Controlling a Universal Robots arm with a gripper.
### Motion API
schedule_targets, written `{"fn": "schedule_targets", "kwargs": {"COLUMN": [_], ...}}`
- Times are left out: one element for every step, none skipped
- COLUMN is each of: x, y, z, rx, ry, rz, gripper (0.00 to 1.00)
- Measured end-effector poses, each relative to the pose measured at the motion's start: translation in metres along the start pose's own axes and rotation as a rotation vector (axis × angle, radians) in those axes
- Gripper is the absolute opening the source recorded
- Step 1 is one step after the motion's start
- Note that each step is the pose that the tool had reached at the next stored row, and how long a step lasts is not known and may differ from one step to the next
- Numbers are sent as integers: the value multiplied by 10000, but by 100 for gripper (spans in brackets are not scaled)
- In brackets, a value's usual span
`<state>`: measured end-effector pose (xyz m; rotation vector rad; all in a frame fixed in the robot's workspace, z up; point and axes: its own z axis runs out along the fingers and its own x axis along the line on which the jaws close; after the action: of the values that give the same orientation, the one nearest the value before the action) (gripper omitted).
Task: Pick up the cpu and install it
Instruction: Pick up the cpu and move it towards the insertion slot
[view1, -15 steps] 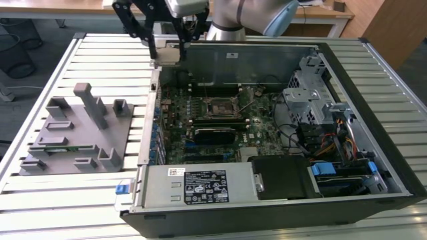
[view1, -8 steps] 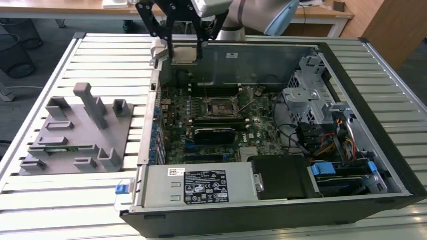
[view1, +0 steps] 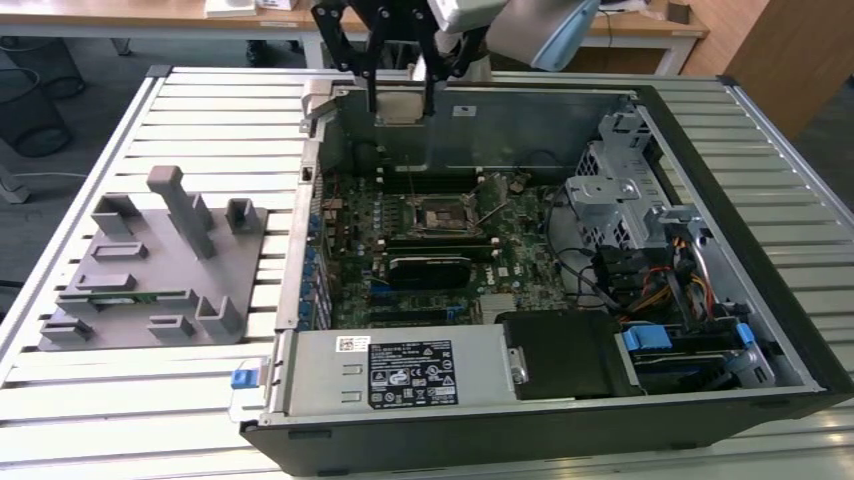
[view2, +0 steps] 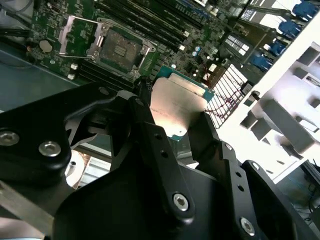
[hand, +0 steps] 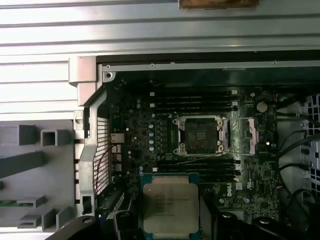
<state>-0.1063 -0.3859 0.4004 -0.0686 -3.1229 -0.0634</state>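
One square chip, one open socket: the gripper (view1: 403, 100) is clamped on the cpu (view1: 402, 112) by two opposite edges, and the chip's silver lid shows between the black fingers (view2: 150, 130) in the second wrist view. The cpu hangs well above the socket (view1: 438, 213), off toward the far wall of the computer case (view1: 561, 435) as the exterior view has it. From the held chip, then, the socket lies down and toward that camera. In the first wrist view the cpu (hand: 170, 205) sits with its edges about parallel to the sides of the socket (hand: 200, 135). The socket's hold-down frame (hand: 256, 135) stands swung open just beside it, leaving the contact bed bare. The arm reaches in from beyond the case's far wall, fingers pointing nearly straight down. By this evidence the pickup is done and the seating is not. A grey fixture (view1: 147, 270) sits outside the case, well apart from the socket on the exterior view's left.
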Motion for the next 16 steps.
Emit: {"fn": "schedule_targets", "kwargs": {"x": [-29,-56,-87,-115,-143,-168,-189,-211,-230,-250,-270,-286,-301,-318,-336,-354], "y": [2,3,5,6,7,9,10,11,12,13,14,15,15,16,17,18], "z": [1,2,3,4,4,5,5,6,7,7,8,8,9,9,10,10], "rx": [-1,-1,-1,-3,-3,-2,-3,-3,-3,-3,-3,-2,-2,-3,-2,-3], "ry": [0,0,0,0,0,0,0,0,0,0,0,0,0,0,0,0], "rz": [-1,-2,-2,-1,-1,-1,-2,-2,-2,-1,0,-1,-2,-2,-2,-2], "gripper": [54,54,54,54,54,54,54,54,54,54,54,54,54,54,54,54]}}
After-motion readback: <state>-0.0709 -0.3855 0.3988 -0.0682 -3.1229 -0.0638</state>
